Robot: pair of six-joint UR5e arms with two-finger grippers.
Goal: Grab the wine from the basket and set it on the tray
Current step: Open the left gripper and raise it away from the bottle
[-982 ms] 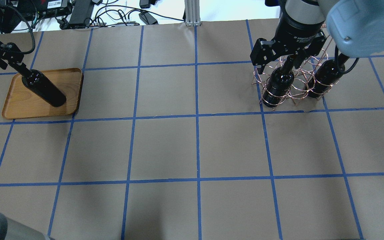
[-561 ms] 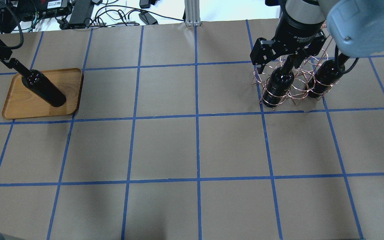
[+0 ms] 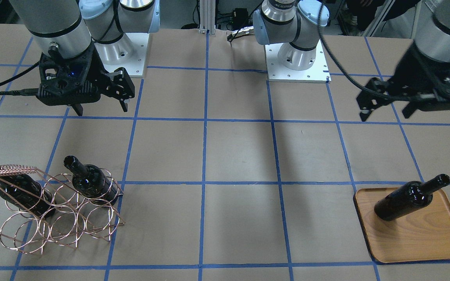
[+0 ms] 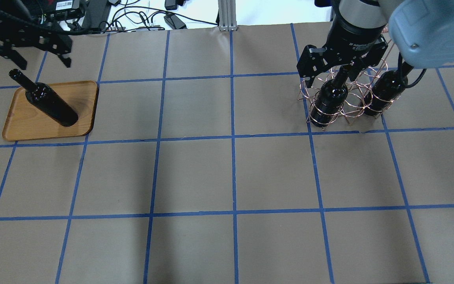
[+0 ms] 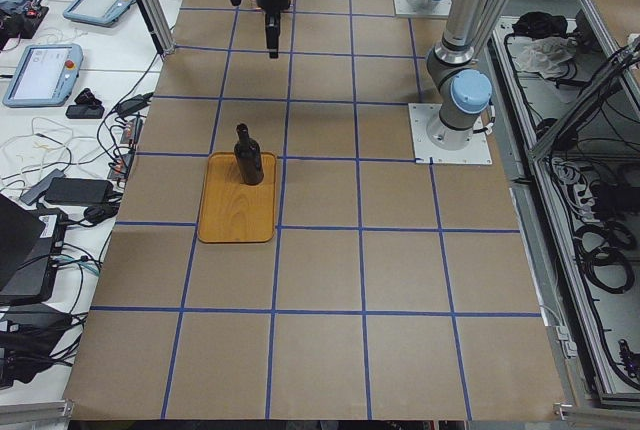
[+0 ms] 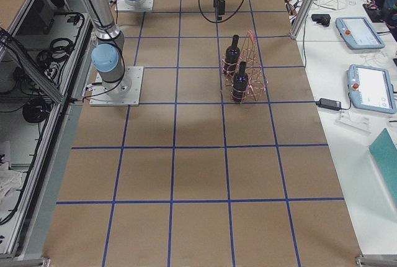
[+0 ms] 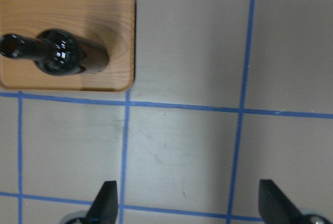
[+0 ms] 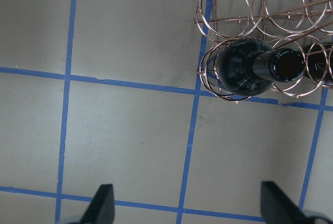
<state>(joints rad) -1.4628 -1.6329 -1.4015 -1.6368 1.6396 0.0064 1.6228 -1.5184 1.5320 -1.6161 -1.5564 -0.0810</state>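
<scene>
One wine bottle (image 4: 49, 104) stands upright on the wooden tray (image 4: 26, 126) at the table's left; both also show in the front view, bottle (image 3: 404, 201) and tray (image 3: 416, 238). My left gripper (image 4: 45, 61) hangs open and empty above and behind it, and its wrist view shows the bottle (image 7: 62, 52) below. The copper wire basket (image 4: 353, 98) at the right holds two more bottles (image 4: 329, 102) (image 4: 384, 94). My right gripper (image 3: 102, 109) is open and empty, high over the basket's left bottle (image 8: 250, 67).
Cables and electronics (image 4: 93, 15) and a metal post (image 4: 227, 15) lie beyond the table's far edge. Both arm bases (image 3: 123, 50) (image 3: 295, 58) stand on the robot's side. Blue tape lines grid the brown tabletop.
My left gripper has let go of the bottle's neck, opened and pulled up and away from the tray. The bottle stays standing on the tray. The right gripper has hardly moved.
</scene>
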